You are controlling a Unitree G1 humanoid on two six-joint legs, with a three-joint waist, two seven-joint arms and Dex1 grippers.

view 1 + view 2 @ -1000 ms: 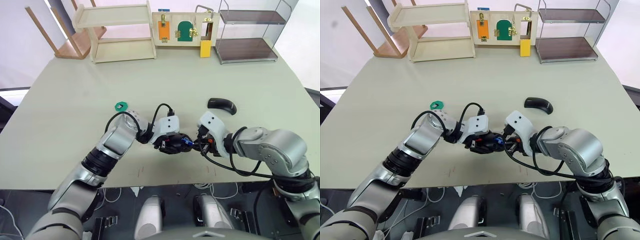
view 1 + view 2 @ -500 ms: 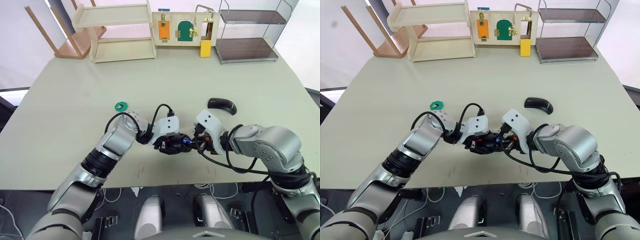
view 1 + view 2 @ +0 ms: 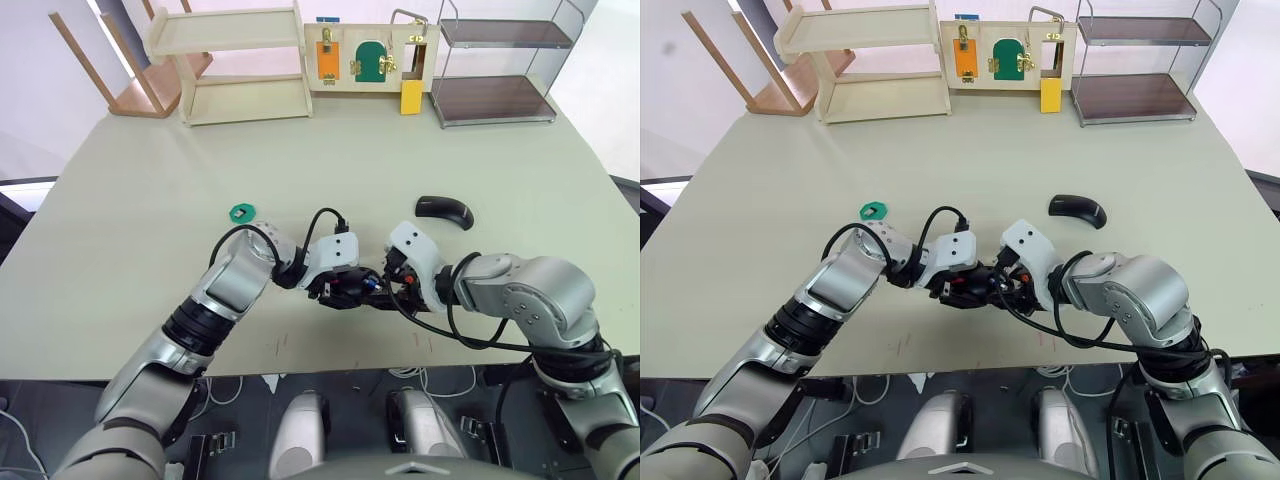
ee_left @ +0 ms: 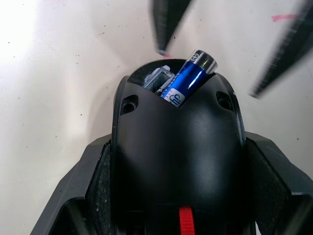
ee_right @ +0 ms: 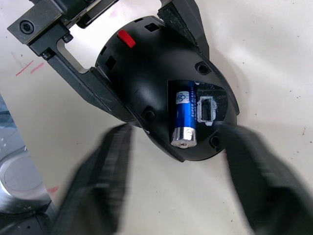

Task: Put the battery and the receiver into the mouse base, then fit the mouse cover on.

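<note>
**Evidently: battery half-seated in mouse base**

The blue, silver-capped battery [image 5: 185, 117] lies tilted in its bay, one end proud of the glossy black mouse base [image 5: 161, 93]. The left gripper [image 3: 345, 287] clamps the base; the right gripper [image 5: 171, 142] hovers spread around it. Next, I judge, press the battery flat. The arched mouse cover [image 3: 444, 210] waits on the matte table [image 3: 140, 200].

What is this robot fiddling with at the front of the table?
It is putting a computer mouse together. The left gripper clamps the black mouse base, open side up. The blue battery lies in its slot, though in the left wrist view its silvery end looks tilted up, so it may not be fully seated. The right gripper hovers open just over that end. The glossy mouse cover waits on the table, off to the robot's right.
</note>
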